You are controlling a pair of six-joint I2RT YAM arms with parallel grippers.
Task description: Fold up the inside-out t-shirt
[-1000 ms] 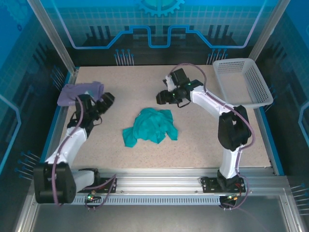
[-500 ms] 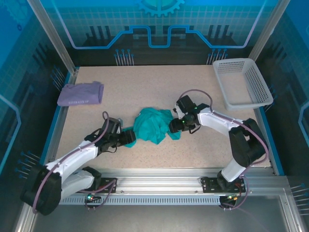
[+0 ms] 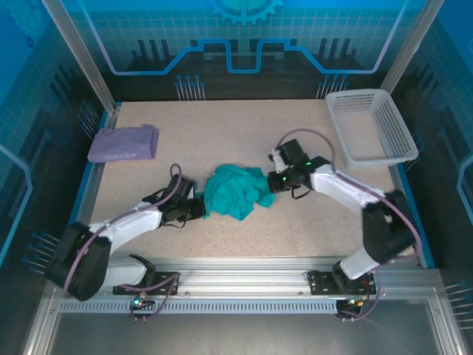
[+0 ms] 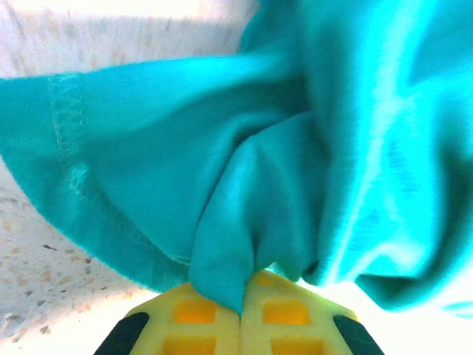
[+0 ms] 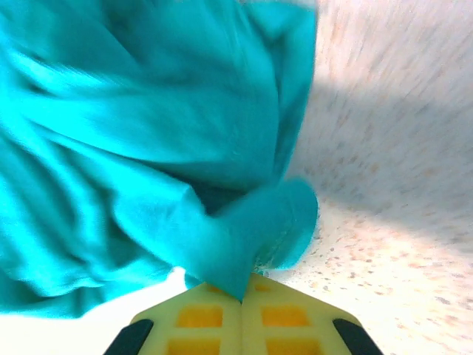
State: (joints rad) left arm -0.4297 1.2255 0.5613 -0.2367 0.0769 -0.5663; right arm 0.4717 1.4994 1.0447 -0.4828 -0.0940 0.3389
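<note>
The teal-green inside-out t-shirt (image 3: 233, 191) lies bunched in a heap at the middle of the table. My left gripper (image 3: 201, 208) sits at its left edge, shut on a pinched fold of the cloth (image 4: 222, 251), with a stitched hem beside it. At the heap's right edge my right gripper (image 3: 270, 183) is shut on another fold of the shirt (image 5: 251, 237). In both wrist views the yellow fingertips (image 4: 194, 314) (image 5: 198, 314) meet with teal cloth squeezed between them.
A lavender-purple folded garment (image 3: 123, 143) lies at the back left of the speckled table (image 3: 222, 126). A white mesh basket (image 3: 369, 126) stands at the back right. Metal rails border the table's near edge.
Both arms came down from the back of the table to the shirt's two sides. Both grippers closed on its cloth, and the heap has bunched up slightly.
</note>
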